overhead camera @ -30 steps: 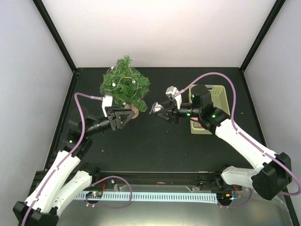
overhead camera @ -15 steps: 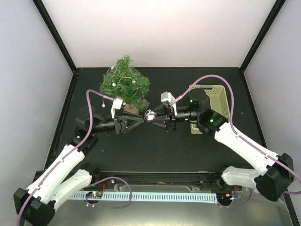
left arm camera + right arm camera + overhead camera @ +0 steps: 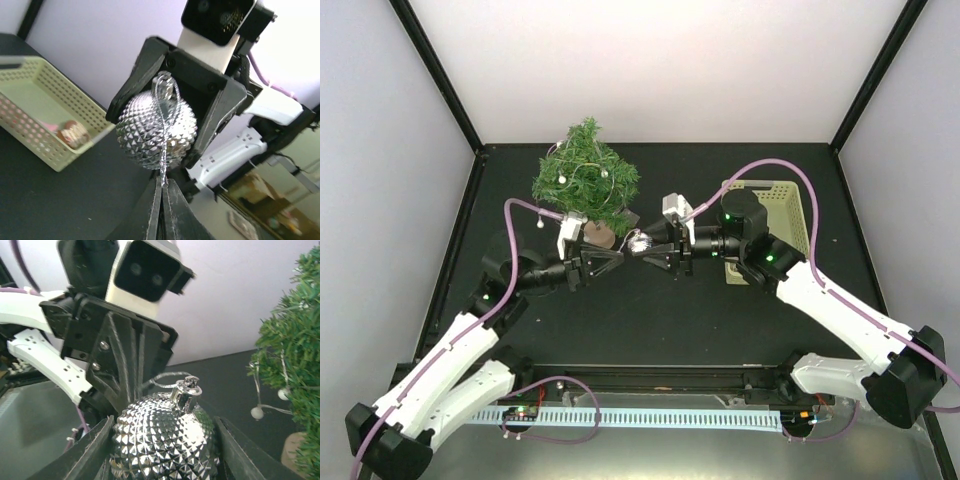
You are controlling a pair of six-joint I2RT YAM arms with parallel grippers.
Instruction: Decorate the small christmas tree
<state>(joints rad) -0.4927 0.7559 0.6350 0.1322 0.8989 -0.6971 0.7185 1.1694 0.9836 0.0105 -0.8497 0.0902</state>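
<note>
small christmas tree (image 3: 586,180) just behind left pincer (image 3: 621,252), pinching loop (image 3: 161,167); right pincer (image 3: 647,250) clamps silver bauble (image 3: 156,129).

The overhead camera sits above and behind my bases and looks down and forward over the whole black table (image 3: 650,300). It is far enough off to take in both arms, the small christmas tree (image 3: 586,180) and the basket (image 3: 798,210).

My left wrist camera (image 3: 145,270) rides just behind my left gripper (image 3: 161,197) and looks along it toward my right arm. It is very near, the silver bauble (image 3: 156,129) filling the middle and the basket at the left.

My right wrist camera (image 3: 217,17) looks the opposite way along my right gripper (image 3: 162,447), equally close, with the tree at its right edge. The two wrist views face each other and share the bauble — each also shows the other's camera.
</note>
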